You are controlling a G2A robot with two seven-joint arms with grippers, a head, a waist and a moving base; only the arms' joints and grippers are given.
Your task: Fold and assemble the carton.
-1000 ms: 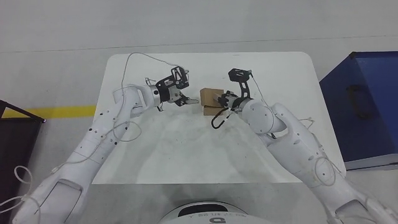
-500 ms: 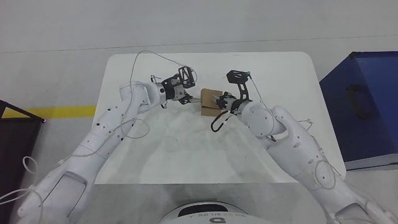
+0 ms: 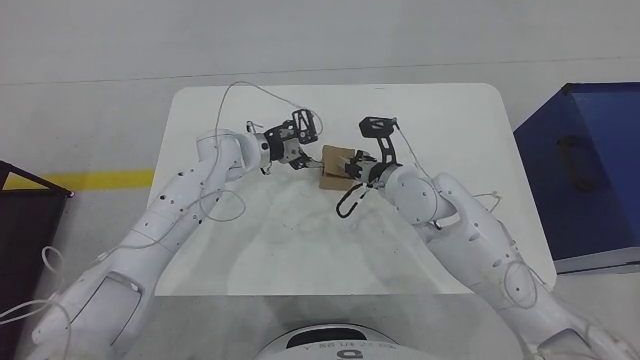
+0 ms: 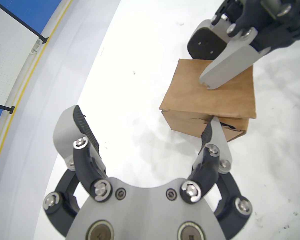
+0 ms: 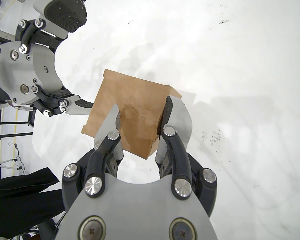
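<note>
The carton (image 3: 335, 163) sits near the middle of the white counter (image 3: 420, 220), a small brown box already stood up into shape, its top panel lying flat and one end face turned towards the left arm; that end shows a ragged seam where a flap (image 4: 227, 126) is not quite home.

The right claw (image 5: 143, 106) is clenched on the carton, one finger on each of two opposite sides, reaching in from the right-hand end; my judgement is that it grips there to pin the box against the counter and keep it square while the other arm works on the left-hand end.

The left claw (image 4: 145, 114) is spread wide and grasps nothing; one of its fingers has its tip touching the end face just at the seam, while the other stands well apart over bare counter. Held open like this, it seems meant as a single prodding finger, not a pincer; the likely step in hand is pressing that end flap in or tucking it under the top panel.

The job looks well advanced, with the closing of this end yet to finish; a hard push could slide the box or crumple the torn edge.
</note>
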